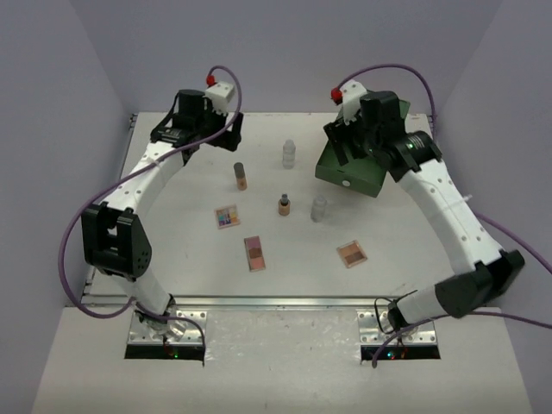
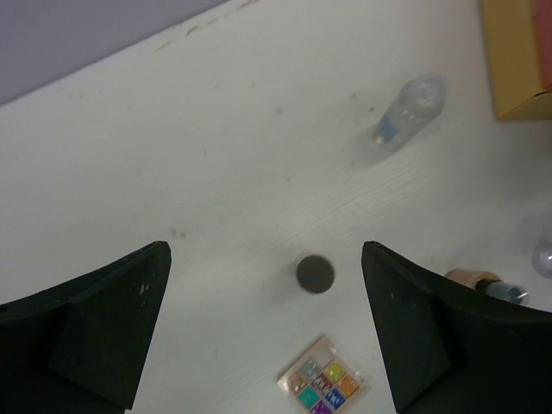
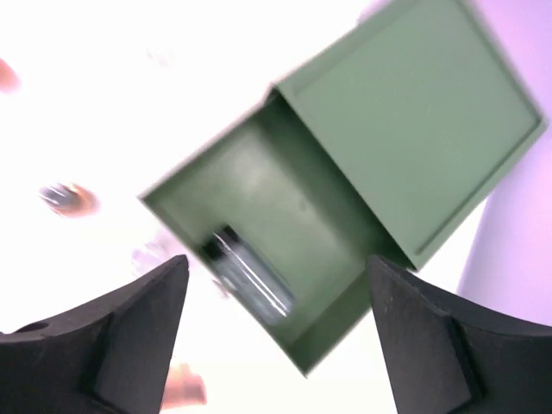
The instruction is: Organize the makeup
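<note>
The makeup is spread over the white table (image 1: 172, 250). It includes two clear bottles (image 1: 289, 153) (image 1: 319, 208), a tan tube (image 1: 241, 176), a short tube (image 1: 283, 204), a multicolour palette (image 1: 227, 216) and two pink-brown palettes (image 1: 254, 253) (image 1: 351, 254). My left gripper (image 1: 214, 131) hangs open at the back left, above the tan tube (image 2: 315, 273) and the multicolour palette (image 2: 323, 386). My right gripper (image 3: 276, 263) is open over the green box (image 3: 259, 194). A clear bottle with a black cap (image 3: 250, 274) lies loose in the box.
The green box (image 1: 354, 172) stands at the back right with its lid raised. A corner of it shows yellow-orange in the left wrist view. Grey walls close in the back and sides.
</note>
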`<state>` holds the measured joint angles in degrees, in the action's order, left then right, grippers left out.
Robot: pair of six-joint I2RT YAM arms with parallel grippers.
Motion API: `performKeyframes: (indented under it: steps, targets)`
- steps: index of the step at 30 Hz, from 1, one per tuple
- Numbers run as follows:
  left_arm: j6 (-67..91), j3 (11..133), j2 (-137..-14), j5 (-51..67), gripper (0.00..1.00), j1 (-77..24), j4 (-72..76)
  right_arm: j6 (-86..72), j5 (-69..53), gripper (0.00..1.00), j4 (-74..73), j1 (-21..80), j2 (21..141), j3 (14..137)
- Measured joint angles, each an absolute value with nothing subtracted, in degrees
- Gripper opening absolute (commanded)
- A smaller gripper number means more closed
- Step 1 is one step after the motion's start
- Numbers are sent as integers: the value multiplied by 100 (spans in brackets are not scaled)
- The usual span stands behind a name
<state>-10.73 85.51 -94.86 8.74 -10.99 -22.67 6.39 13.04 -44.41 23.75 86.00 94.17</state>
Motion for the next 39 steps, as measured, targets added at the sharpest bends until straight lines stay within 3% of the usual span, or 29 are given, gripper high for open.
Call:
performKeyframes:
  steps: [7, 14, 22, 27, 34, 39]
  targets:
    - [-1286, 9879, -11002, 1098, 100, -2194, -2068, 266, 659, 92, -2885, 2384, 6382, 7371]
    - [-1512, 10728, -12426, 776, 100, -2642, -2248, 144, 663, 92, -2678, 2383, 6086, 6664]
    - [-1538, 11216, -12972, 280, 96, -2735, -2148, 113, 708, 92, -2731, 2383, 5831, 6385]
    - [-1557, 11335, -13218, -10, 88, -2845, -1940, 104, 748, 92, -2763, 2383, 5788, 6342]
    - [-1593, 11351, -13365, -64, 65, -2888, -1863, 113, 768, 92, -2769, 2383, 5769, 6342]
    - [-1577, 11441, -13382, -87, 36, -2891, -1721, 131, 821, 92, -2778, 2383, 5769, 6342]
